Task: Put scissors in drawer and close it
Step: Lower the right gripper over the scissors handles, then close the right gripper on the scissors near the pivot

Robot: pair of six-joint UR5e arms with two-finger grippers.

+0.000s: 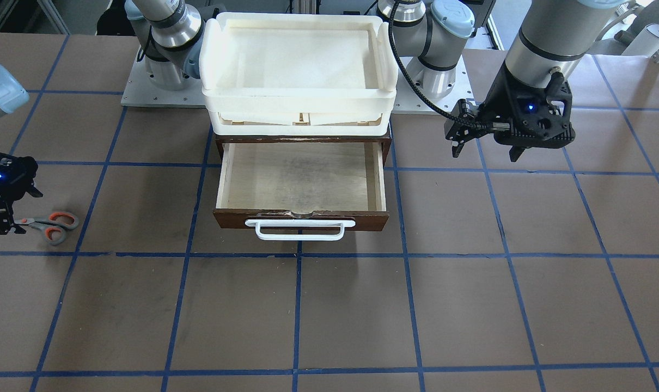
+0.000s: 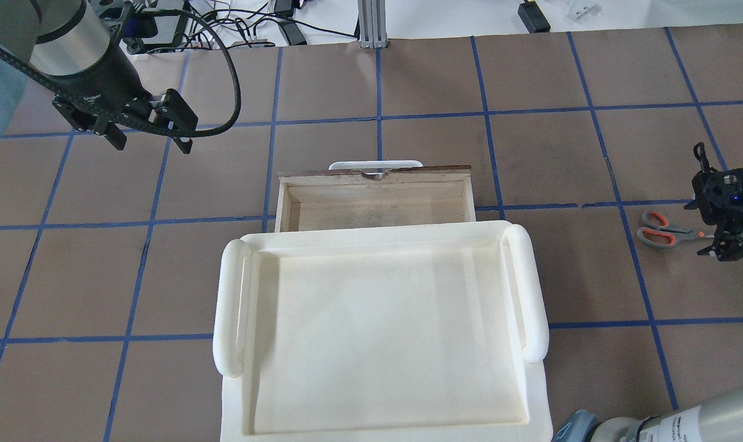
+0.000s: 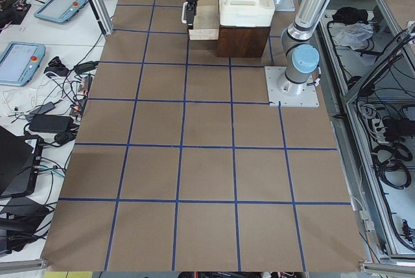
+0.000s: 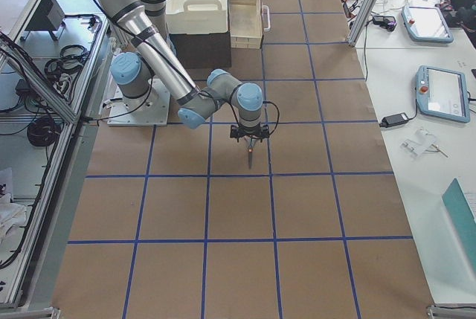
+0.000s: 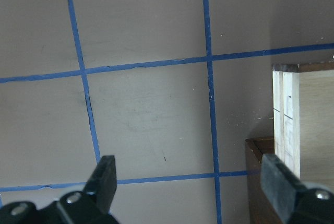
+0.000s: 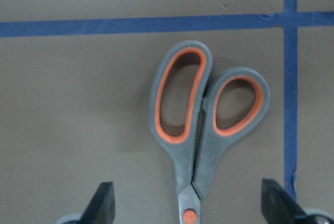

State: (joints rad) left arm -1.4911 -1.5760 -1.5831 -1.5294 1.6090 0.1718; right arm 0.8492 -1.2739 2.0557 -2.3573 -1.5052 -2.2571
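Right gripper (image 6: 188, 198): jaws spread wide, low over the scissors (image 6: 198, 125), one finger on either side of the neck near the pivot, gripping nothing. Judgement: straddling that narrow part should give a firm pinch once the jaws come together.

Scissors lie flat on the table (image 1: 362, 305), blades shut, well off to the robot's right of the drawer (image 1: 302, 174).

Drawer is pulled out and bare inside, ready to receive them.

Left gripper (image 1: 485, 152) is likewise spread and empty, hanging above the table on the drawer's other side. It is probably kept clear for pushing the handle (image 1: 299, 228).
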